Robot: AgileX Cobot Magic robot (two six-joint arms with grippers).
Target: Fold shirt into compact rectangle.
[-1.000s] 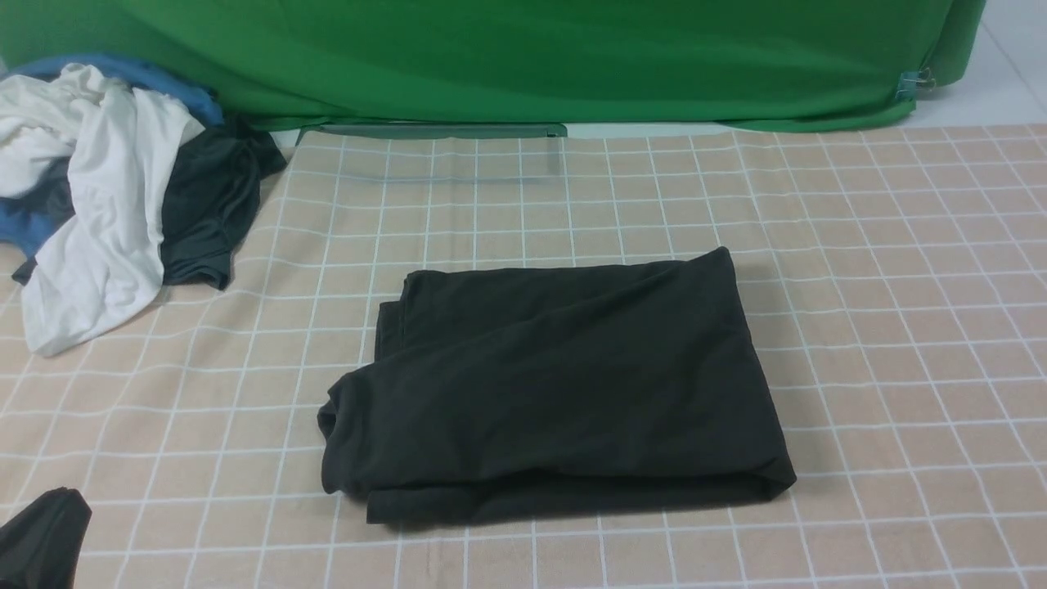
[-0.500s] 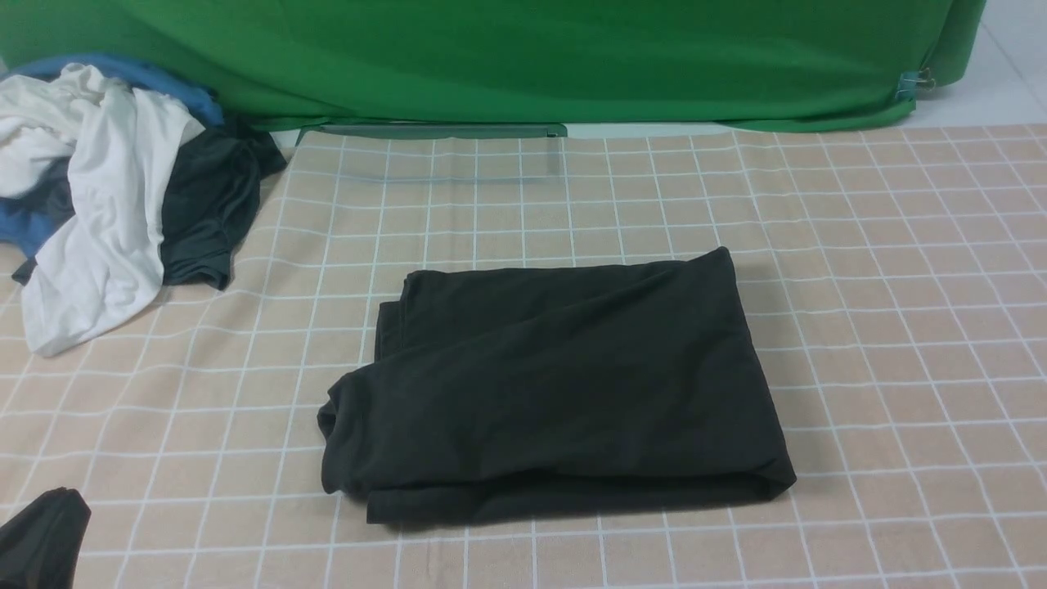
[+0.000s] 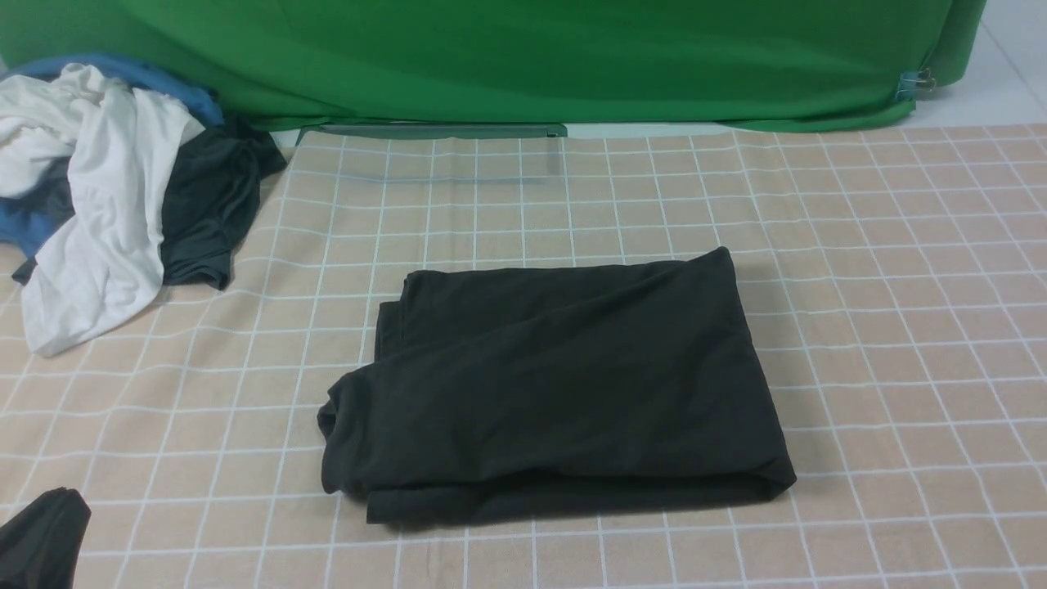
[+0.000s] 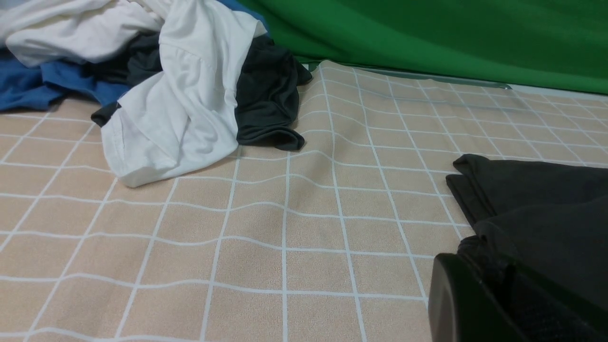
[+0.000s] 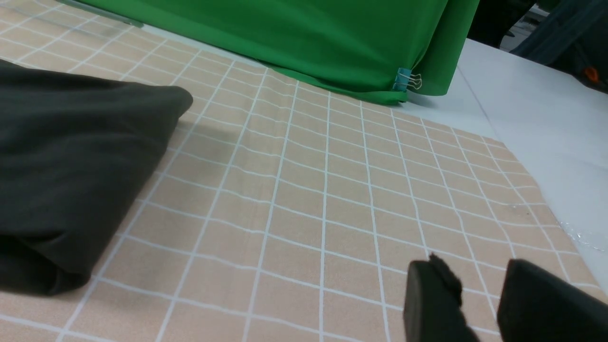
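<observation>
The shirt (image 3: pixel 548 384) lies folded into a rough black rectangle on the checked cloth (image 3: pixel 900 327) that covers the bench, out in the open middle with nothing touching it. Its layered edges show on the side toward the clothes pile (image 3: pixel 106 188), and the near edge bulges a little where the folds stack. That pile, white, blue and dark garments in a heap, sits well apart from the shirt at the far left corner, close to the green backdrop (image 3: pixel 523 57). The left gripper (image 4: pixel 503 304) hangs well to the left of the shirt's near-left corner, jaws fully together and empty. The right gripper (image 5: pixel 479 299) hovers over bare cloth on the shirt's other side, fingers (image 5: pixel 430 301) a little apart, with a narrow gap between them and nothing in it. A binder clip (image 5: pixel 407 80) pinches the backdrop's corner.
</observation>
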